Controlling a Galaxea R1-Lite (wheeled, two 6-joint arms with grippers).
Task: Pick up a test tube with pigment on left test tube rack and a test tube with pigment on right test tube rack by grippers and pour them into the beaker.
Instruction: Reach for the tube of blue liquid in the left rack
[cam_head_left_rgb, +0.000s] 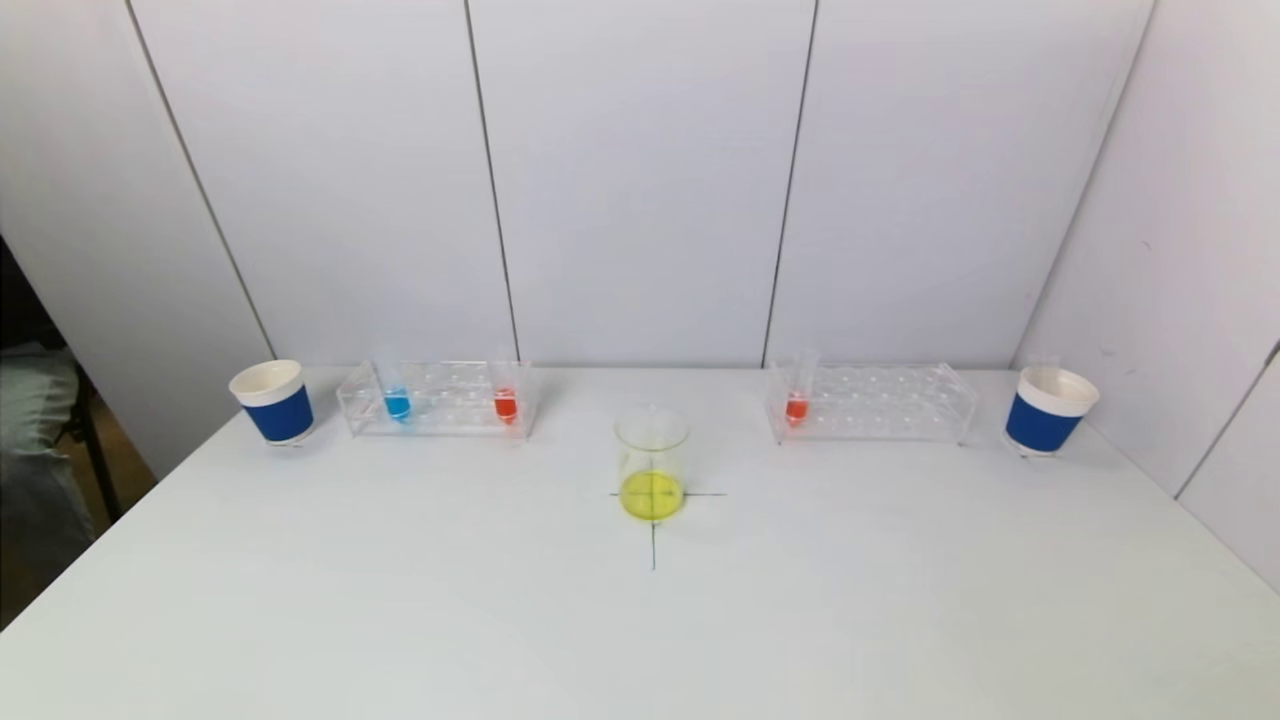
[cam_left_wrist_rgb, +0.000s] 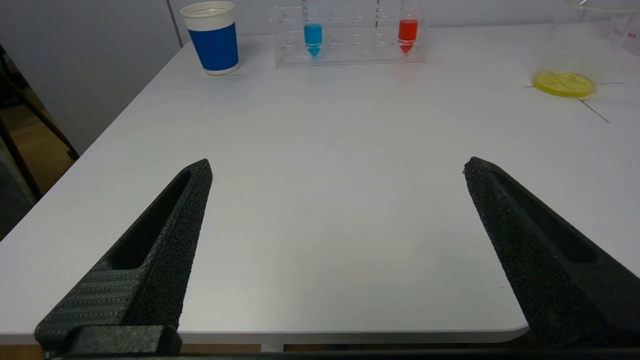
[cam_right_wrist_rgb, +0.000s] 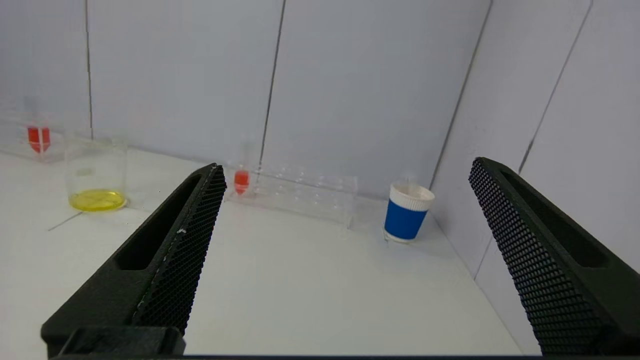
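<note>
Nothing picked yet: left gripper (cam_left_wrist_rgb: 337, 167) and right gripper (cam_right_wrist_rgb: 347, 167) both spread wide, empty. Next, reaching toward 12 o'clock for red-filled clear test tubes (cam_head_left_rgb: 505, 400) (cam_head_left_rgb: 796, 403).

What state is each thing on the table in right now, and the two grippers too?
Beaker: upright, yellow liquid inside.
Blue tube: upright in left rack.
Left red tube: upright, same rack.
Right red tube: upright in right rack.
Left gripper: jaws open, empty.
Right gripper: jaws open, empty.
</note>
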